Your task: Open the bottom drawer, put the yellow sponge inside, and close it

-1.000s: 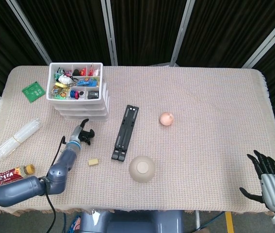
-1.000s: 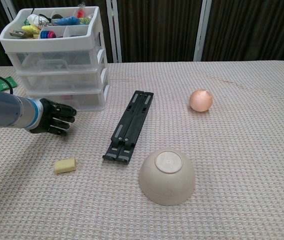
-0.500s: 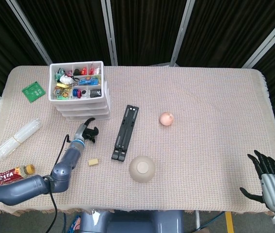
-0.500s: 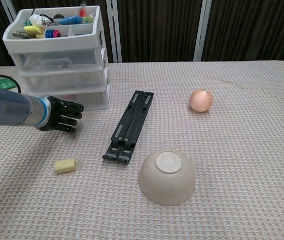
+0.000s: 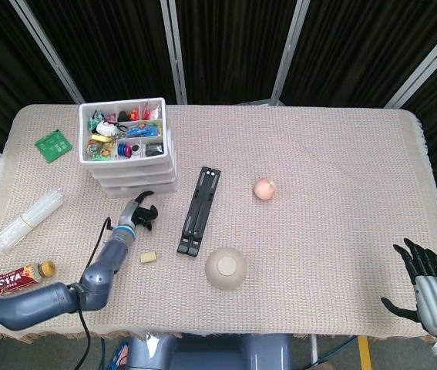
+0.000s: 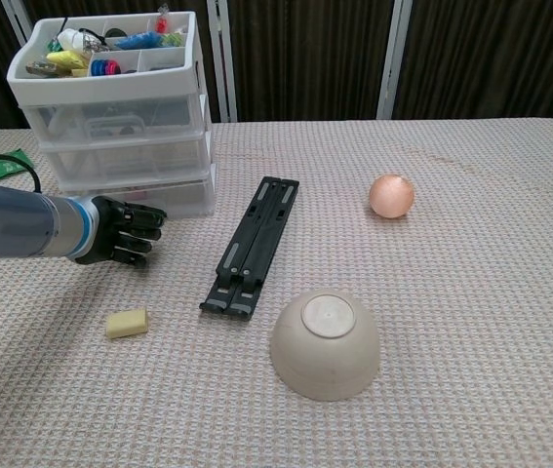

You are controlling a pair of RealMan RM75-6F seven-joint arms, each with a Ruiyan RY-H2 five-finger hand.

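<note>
Black and empty, the right hand (image 5: 426, 285) is seen at the near table edge, fingers spread. Nothing is held by the left hand (image 6: 120, 232), fingers loosely curled. The small soft yellow sponge (image 6: 126, 323) is laid flat nearby. Behind it, the shut bottom drawer (image 6: 164, 195) of clear plastic is seen.

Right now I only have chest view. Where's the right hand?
Observer: Head view shows the right hand over the right front corner of the table, fingers spread, holding nothing.
Operator: Anything at the far left, outside my frame?
Observer: Yes, two bottles lie there: a clear bottle and, nearer the front edge, a red-labelled bottle.
</note>
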